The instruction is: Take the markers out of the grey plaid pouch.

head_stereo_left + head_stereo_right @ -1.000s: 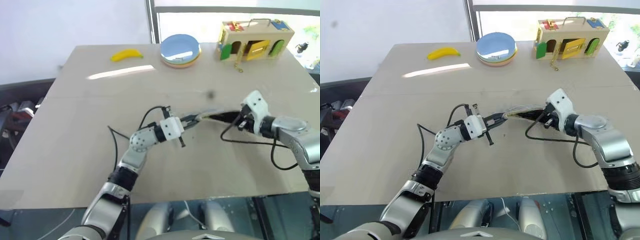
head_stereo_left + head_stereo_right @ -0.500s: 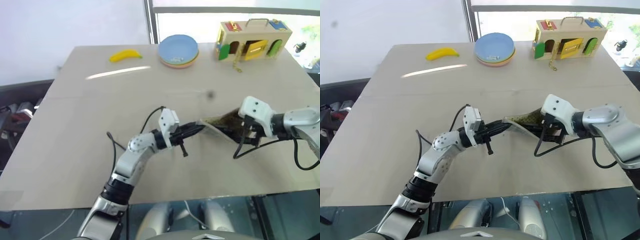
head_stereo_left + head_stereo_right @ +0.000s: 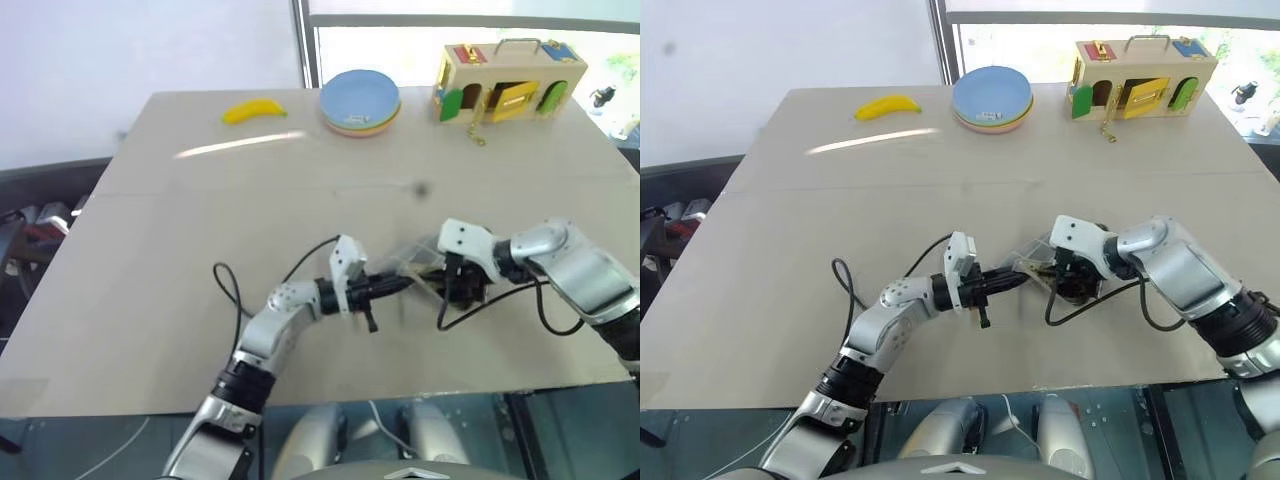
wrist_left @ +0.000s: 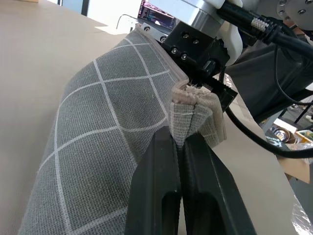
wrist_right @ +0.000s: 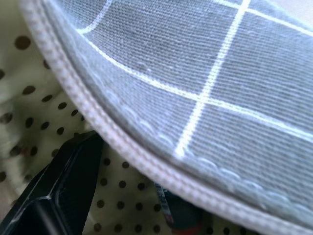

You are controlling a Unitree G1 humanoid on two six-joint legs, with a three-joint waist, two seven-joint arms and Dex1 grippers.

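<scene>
Left gripper (image 4: 182, 147) is pinched on the end seam of the pouch (image 4: 107, 132), holding it off the table (image 3: 200, 220). Right gripper (image 3: 1072, 283), fingers spread, noses into the mouth; it should reach deeper and close on the marker (image 5: 175, 215) inside.

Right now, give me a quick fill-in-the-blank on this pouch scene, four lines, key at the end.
1. The left claw is shut on a bunched edge of the grey plaid ____.
2. The right claw has a finger inside the pouch, against a lining patterned with ____.
3. A marker lies ____ the pouch, under its piped rim.
4. At the table's far edge, the yellow ____ lies beside the stacked plates.

Missing words: pouch; dots; inside; banana
</scene>
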